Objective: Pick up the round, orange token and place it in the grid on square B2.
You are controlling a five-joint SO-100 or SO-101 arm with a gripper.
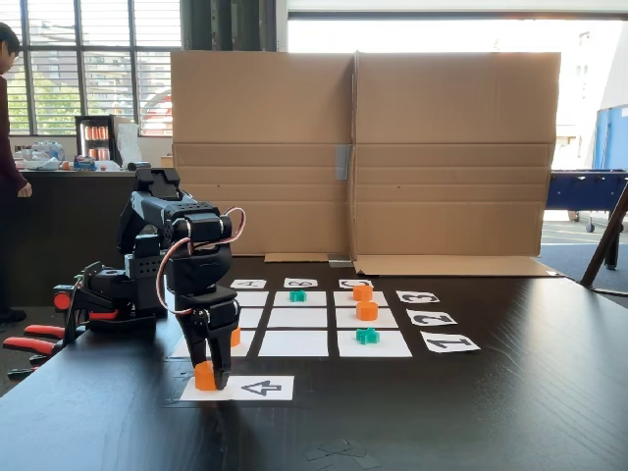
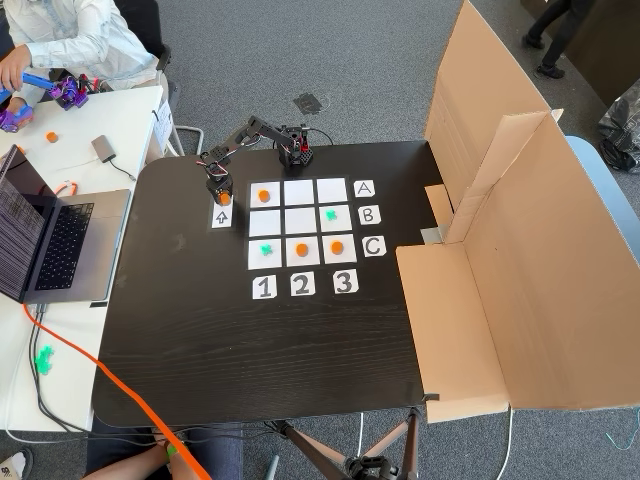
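Tool point(image 1: 208, 378) grips the orange token point(image 1: 204, 376) on the arrow card point(image 1: 263, 388); another fixed view reveals empty B2 point(image 2: 298, 220).

Black tabletop point(image 2: 200, 330). Grid point(image 2: 300, 222) of white paper cells lies toward its far edge in a fixed view, letter cards point(image 2: 367, 216) and number cards point(image 2: 301, 285) alongside, arrow card point(image 2: 221, 216) beside it. Arm base point(image 2: 293, 150) at that edge. Folded cardboard point(image 2: 470, 300) along the right edge
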